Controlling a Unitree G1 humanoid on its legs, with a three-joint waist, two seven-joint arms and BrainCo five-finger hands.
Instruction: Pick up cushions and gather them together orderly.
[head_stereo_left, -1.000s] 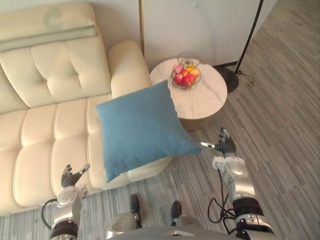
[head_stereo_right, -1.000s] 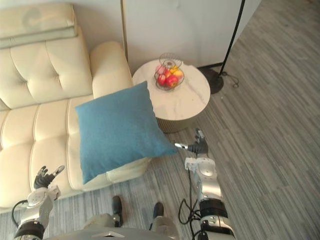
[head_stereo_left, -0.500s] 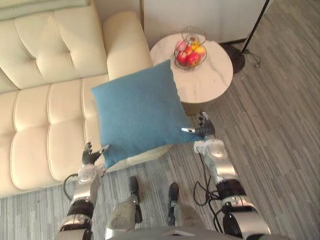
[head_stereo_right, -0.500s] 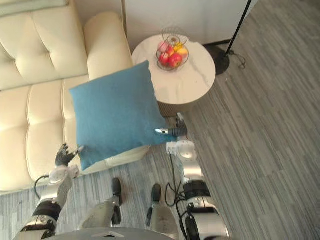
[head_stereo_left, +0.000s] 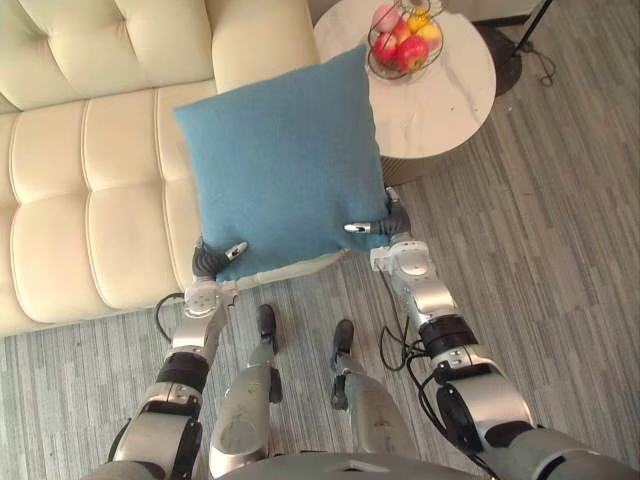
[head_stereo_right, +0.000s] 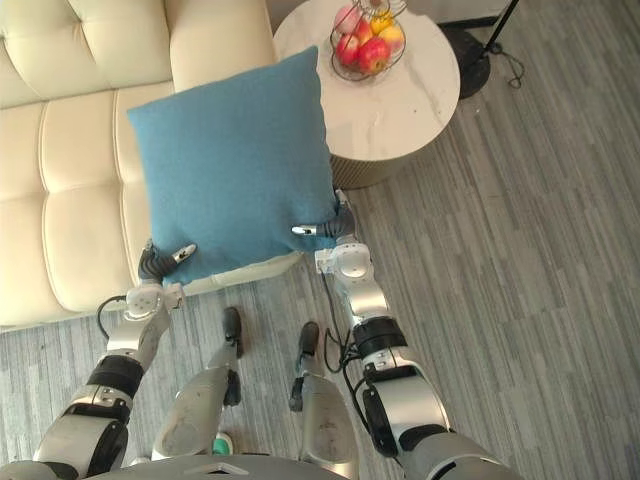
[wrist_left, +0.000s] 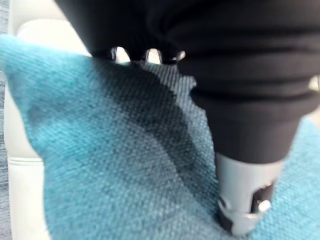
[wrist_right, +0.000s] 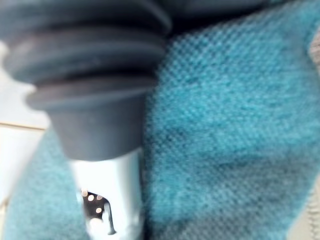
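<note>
Here the blue cushion (head_stereo_left: 280, 160) spreads face-up over the end seat of the cream sofa (head_stereo_left: 90, 190), its near edge mostly just short of the seat front and only its near right corner above the wood floor (head_stereo_left: 560, 250), which lies open to the robot's right. A round side table (head_stereo_left: 450, 95) with a fruit basket (head_stereo_left: 405, 45) stands close by its far right corner. The cushion is roughly square (no clear long axis) and turned slightly. The left hand (head_stereo_left: 208, 264) sits at its near left corner and the right hand (head_stereo_left: 392, 222) at its near right; whether either grips cannot be told.
</note>
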